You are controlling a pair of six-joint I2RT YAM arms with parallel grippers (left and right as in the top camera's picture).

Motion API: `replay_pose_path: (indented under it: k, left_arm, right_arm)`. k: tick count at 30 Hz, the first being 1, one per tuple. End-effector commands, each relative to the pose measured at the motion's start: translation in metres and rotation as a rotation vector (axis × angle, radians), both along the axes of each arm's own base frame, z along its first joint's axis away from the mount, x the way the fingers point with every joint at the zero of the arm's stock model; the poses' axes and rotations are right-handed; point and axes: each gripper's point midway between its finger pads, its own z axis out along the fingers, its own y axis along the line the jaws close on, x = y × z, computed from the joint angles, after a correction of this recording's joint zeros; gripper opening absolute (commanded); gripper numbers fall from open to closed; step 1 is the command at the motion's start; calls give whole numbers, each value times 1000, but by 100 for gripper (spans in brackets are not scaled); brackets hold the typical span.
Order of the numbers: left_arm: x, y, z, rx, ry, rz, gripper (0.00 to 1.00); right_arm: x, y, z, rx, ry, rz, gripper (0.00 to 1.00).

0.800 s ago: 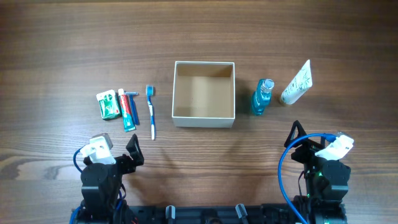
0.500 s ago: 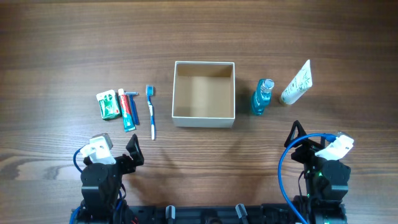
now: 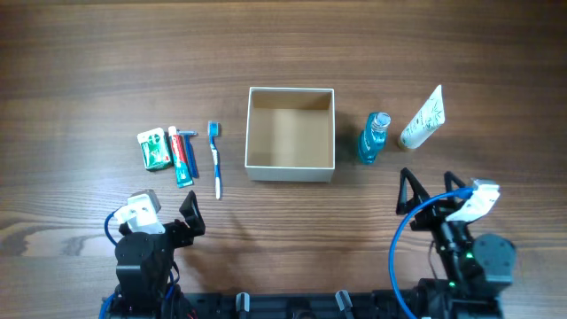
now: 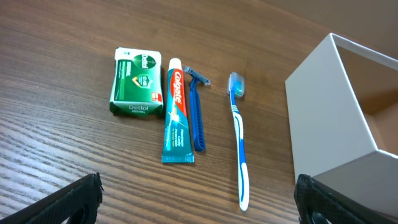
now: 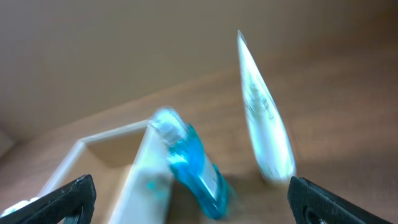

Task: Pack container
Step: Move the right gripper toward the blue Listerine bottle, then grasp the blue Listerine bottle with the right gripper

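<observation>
right pincer (image 3: 427,184) has swung toward the blue bottle (image 3: 374,137), wide open; left pincer (image 3: 166,211) wide too.

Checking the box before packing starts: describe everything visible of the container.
The container is a square, open-top cardboard box, white outside, tan inside, and empty. It stands upright mid-table with nothing touching it; the toothbrush lies apart on its left, the blue bottle apart on its right.
</observation>
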Motion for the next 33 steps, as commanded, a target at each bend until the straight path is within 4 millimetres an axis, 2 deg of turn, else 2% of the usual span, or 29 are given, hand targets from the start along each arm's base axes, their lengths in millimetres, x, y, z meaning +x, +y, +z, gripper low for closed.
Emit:
replay_pose_path:
  k: [1, 5, 8, 11, 12, 15, 20, 22, 25, 30, 33]
  left_arm:
    - [-1, -2, -7, -1, 11, -13, 100]
    - [-1, -2, -7, -1, 11, -13, 100]
    - [-1, -2, -7, -1, 11, -13, 100]
    - [-1, -2, -7, -1, 11, -13, 100]
    - [-1, -2, -7, -1, 11, -13, 100]
    - [-1, -2, -7, -1, 11, -13, 100]
    - [-1, -2, -7, -1, 11, -13, 100]
    - [-1, -2, -7, -1, 11, -13, 100]
    - [-1, -2, -7, -1, 11, -13, 100]
    - [-1, -2, -7, -1, 11, -13, 100]
    - [-1, -2, -7, -1, 11, -13, 100]
  right_arm:
    - [-6, 11, 77, -112, -27, 81, 100]
    - [12, 7, 112, -171, 183, 103, 100]
    - [32, -3, 125, -203, 335, 75, 100]
    - [54, 3, 131, -182, 456, 132, 100]
    - [66, 13, 127, -176, 536, 190, 100]
    - [84, 24, 106, -204, 652, 223, 100]
    - [113, 45, 48, -342, 838, 188, 100]
    - [122, 46, 28, -382, 897, 145, 100]
    - [126, 52, 1, -359, 993, 162, 99]
    - [130, 65, -50, -324, 1155, 208, 89]
    - [125, 69, -80, -312, 1244, 230, 82]
